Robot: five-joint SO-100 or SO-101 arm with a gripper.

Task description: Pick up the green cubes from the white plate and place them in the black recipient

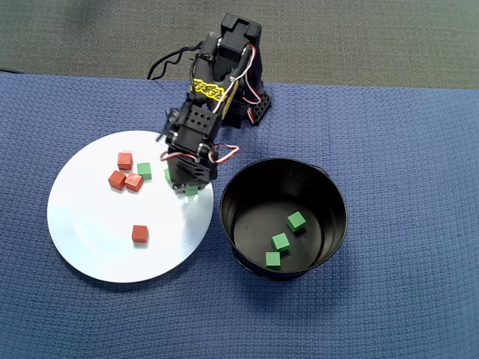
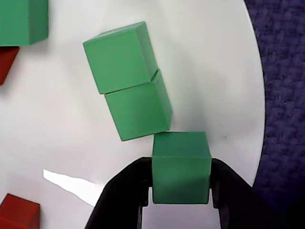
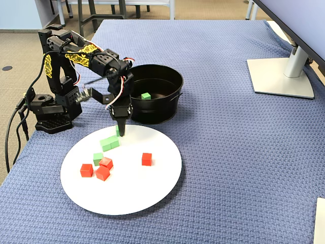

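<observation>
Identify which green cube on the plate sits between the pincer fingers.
The green cube nearest the plate's edge, between the pincer fingers; two touching neighbours and a fourth lie free.

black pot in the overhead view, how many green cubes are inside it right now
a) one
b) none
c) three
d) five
c: the overhead view shows three green cubes lying on the bottom of the black pot, while the other green ones are on the white plate.
</observation>
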